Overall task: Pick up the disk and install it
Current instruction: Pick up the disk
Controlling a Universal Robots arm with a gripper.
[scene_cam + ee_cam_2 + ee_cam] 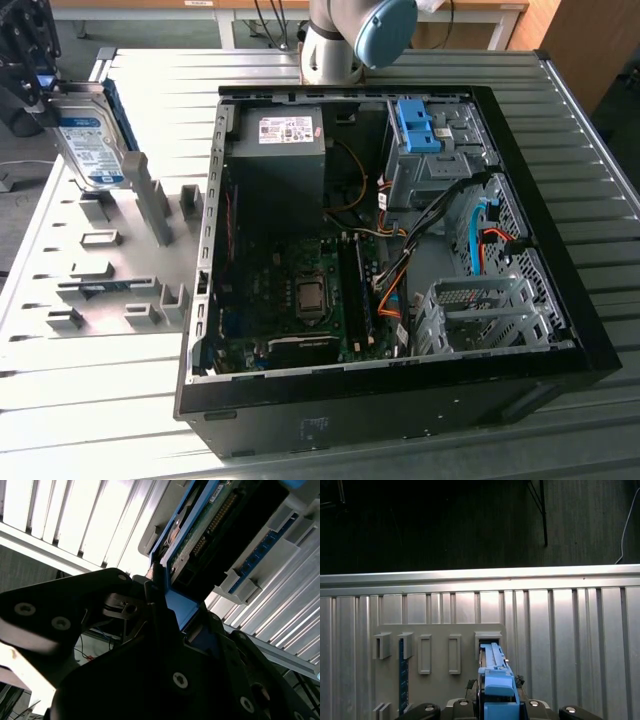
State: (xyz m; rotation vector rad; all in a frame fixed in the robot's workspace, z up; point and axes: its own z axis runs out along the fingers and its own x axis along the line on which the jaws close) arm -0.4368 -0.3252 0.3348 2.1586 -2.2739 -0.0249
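Note:
The disk (92,140), silver with a blue-and-white label and blue rails, stands on edge over the grey fixture plate (120,270) at the exterior view's left. My black gripper (25,75) is at its upper end, shut on it. In the first wrist view the disk's blue rail (492,667) runs from my gripper (497,707) towards a slot holder (488,636) on the plate. The second wrist view has the disk's circuit-board side (210,525) just past my gripper (182,615). I cannot tell whether the disk's lower end still rests in the holder.
The open computer case (560,300) lies on the slatted metal table, to the exterior view's right of the plate. Inside are a grey power-supply box (280,140), a motherboard (300,300), a drive cage with a blue bracket (420,125) and a second metal cage (480,310). Several upright holders (150,205) stand on the plate.

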